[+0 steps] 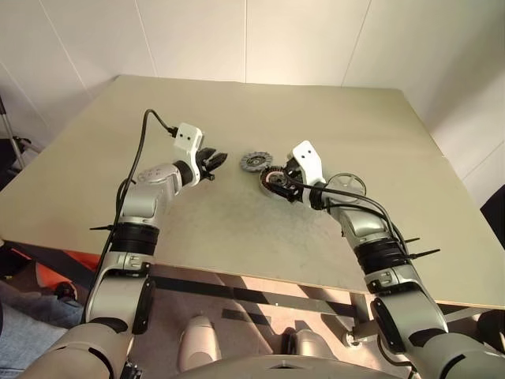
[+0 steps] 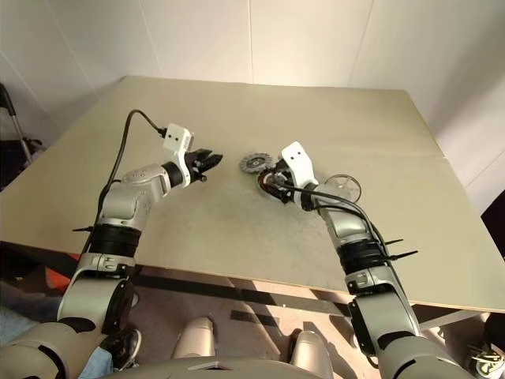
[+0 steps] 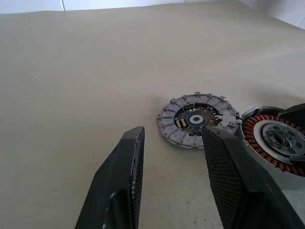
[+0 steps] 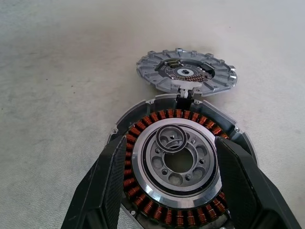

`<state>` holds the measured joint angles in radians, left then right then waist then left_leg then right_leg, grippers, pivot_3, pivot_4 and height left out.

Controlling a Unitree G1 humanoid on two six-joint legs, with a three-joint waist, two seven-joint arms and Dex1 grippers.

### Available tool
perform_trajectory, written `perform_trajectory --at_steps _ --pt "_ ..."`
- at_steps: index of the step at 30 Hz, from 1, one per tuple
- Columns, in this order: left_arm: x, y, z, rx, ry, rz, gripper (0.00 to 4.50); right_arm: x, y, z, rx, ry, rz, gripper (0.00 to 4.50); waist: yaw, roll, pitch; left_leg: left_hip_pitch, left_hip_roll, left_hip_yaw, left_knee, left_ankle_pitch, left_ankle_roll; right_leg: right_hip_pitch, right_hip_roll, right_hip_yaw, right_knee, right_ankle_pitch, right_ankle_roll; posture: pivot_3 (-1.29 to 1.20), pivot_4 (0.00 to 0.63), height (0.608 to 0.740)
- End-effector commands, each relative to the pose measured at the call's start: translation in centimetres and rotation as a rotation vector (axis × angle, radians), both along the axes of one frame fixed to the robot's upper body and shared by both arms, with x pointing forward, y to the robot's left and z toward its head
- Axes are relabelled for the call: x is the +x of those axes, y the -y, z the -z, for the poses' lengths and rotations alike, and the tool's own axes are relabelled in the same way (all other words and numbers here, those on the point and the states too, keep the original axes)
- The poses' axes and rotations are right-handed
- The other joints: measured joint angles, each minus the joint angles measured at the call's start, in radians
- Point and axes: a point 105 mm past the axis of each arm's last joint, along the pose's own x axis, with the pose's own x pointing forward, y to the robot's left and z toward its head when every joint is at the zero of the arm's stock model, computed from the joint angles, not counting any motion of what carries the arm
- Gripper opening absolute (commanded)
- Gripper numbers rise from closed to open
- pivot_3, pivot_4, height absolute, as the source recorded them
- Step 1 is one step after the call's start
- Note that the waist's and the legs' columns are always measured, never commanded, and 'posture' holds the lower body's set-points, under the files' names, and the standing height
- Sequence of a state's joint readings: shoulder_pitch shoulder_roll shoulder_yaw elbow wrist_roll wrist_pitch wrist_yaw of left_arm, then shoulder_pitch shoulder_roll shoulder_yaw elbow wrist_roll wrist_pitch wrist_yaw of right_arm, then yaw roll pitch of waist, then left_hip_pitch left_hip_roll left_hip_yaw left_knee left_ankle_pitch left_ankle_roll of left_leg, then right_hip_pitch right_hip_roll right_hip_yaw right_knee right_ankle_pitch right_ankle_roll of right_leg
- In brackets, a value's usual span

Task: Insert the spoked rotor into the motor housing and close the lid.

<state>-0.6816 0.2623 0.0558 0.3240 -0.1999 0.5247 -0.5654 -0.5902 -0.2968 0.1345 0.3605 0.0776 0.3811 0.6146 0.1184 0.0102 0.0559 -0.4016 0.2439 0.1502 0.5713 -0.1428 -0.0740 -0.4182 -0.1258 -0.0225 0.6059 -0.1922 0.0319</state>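
Where the motor housing (image 4: 143,160) lies: on the table (image 1: 237,229), copper ring turned upward.
Spoked rotor (image 1: 254,162): laid flat to the right of the housing, beside the right gripper's wrist.
Right gripper (image 4: 171,143): placed over the housing, on both sides of the copper ring; whether it is gripped cannot be told.
Left gripper (image 3: 174,131): held near the housing, at its left; jaws are kept moderately apart and empty.

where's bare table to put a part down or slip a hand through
Bare: the wide far stretch of the table beyond the grey notched disc, and the near strip before both arms. Crowded: the middle, where disc, motor housing, right gripper and spoked ring cluster.
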Motion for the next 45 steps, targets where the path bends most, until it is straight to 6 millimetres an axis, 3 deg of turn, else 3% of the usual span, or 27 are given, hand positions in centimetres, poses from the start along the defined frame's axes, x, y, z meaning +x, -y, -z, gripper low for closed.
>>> perform_trajectory --at_steps 1,21,24,26,45 --pt "-0.2 0.3 -1.3 -0.005 0.044 0.013 2.01 0.2 -0.1 -0.8 -0.008 0.019 -0.006 3.29 0.0 0.0 0.0 0.0 0.0 0.0 0.0 0.0 0.0 0.0 0.0 0.0 0.0 0.0 0.0 0.0 0.0 0.74" --pt "-0.6 0.5 -0.6 0.007 0.035 0.014 2.01 1.3 0.2 0.0 -0.025 -0.033 0.04 3.29 0.0 0.0 0.0 0.001 0.0 0.0 0.001 0.0 0.0 0.0 0.0 0.0 0.002 0.0 0.0 0.0 0.0 0.74" --pt "-0.6 0.4 -0.5 0.007 0.033 0.01 2.01 1.5 0.2 0.1 -0.029 -0.039 0.046 2.7 0.0 0.0 0.0 0.001 0.0 0.0 0.001 0.0 0.0 0.0 0.0 0.0 0.002 0.0 0.0 0.0 0.0 0.74" --pt "-0.6 0.3 -0.5 0.007 0.033 0.006 2.01 1.6 0.2 0.2 -0.031 -0.04 0.048 2.01 0.0 0.0 0.0 0.001 0.0 0.0 0.002 0.0 0.0 0.0 0.0 0.0 0.002 0.0 0.0 0.0 0.0 0.74" --pt "-0.5 0.3 -0.2 0.017 0.025 0.008 2.01 1.5 0.2 -0.7 -0.035 0.003 0.039 2.01 0.001 0.0 0.0 0.002 0.0 0.0 0.003 0.0 -0.001 0.002 0.0 0.001 0.003 0.0 0.0 0.0 0.0 0.74"
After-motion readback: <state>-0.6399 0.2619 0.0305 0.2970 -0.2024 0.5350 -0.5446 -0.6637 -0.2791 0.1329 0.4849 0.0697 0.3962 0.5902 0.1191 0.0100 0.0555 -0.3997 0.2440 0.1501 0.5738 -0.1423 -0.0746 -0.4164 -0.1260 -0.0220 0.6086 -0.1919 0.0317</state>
